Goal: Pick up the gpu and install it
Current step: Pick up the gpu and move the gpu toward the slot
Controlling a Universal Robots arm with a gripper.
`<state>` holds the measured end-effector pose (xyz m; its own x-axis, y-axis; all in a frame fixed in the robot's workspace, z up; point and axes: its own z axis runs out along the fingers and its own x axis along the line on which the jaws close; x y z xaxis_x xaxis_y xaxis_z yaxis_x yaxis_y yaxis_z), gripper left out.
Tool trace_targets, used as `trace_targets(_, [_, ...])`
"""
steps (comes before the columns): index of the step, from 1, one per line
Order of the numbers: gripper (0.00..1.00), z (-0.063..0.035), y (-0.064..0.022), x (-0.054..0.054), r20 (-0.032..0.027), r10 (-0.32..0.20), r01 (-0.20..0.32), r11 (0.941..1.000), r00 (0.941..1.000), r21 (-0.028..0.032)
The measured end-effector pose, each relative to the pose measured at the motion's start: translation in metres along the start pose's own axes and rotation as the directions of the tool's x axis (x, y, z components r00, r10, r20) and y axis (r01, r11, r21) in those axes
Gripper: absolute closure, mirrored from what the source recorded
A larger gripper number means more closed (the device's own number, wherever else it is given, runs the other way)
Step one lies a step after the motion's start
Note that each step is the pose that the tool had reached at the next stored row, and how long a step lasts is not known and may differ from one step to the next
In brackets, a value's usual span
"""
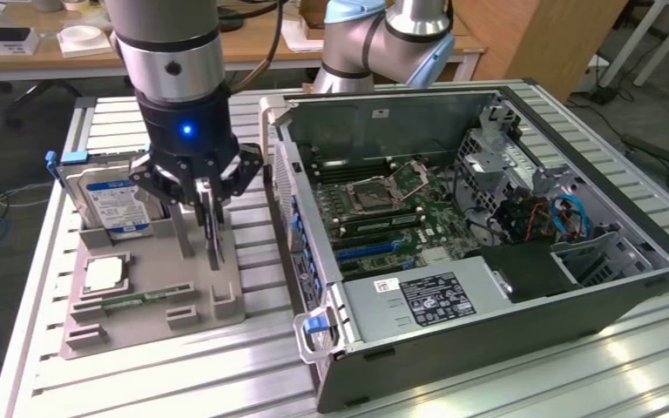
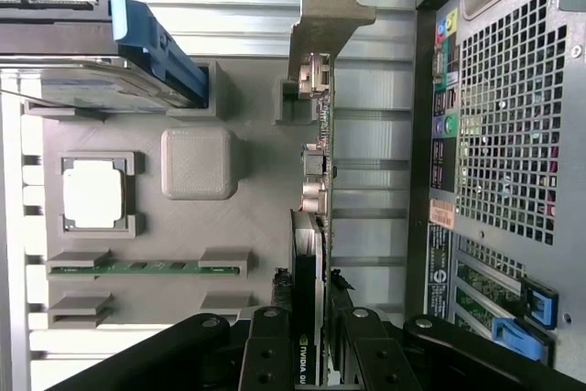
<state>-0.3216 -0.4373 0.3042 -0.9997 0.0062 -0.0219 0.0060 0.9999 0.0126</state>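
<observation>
gpu (image 1: 212, 248): one, on edge at 3 o'clock of the tray, read in the exterior view.
gripper (image 1: 205, 205): one.
tray (image 1: 160, 324): one.
hard drive (image 1: 111, 202): one, at 11 o'clock of the tray.
processor chip (image 1: 102, 274): one, at 9 o'clock of the tray.
memory stick (image 1: 137, 299): one, at 7 o'clock of the tray.
square block (image 2: 200, 164): one, mid-tray.
computer case (image 1: 451, 366): one, at 3 o'clock from the tray.
power supply (image 1: 422, 296): one, at 6 o'clock inside the case.
blue tabs (image 2: 540, 302): two, on the case's rear panel.
</observation>
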Motion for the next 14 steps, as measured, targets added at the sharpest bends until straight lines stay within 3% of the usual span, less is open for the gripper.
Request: trace_targets(14, [0.74, -0.0083, 0.0001, -0.0002, -0.0001, 0.000, 0.000, 1.0000, 1.0000, 0.0001])
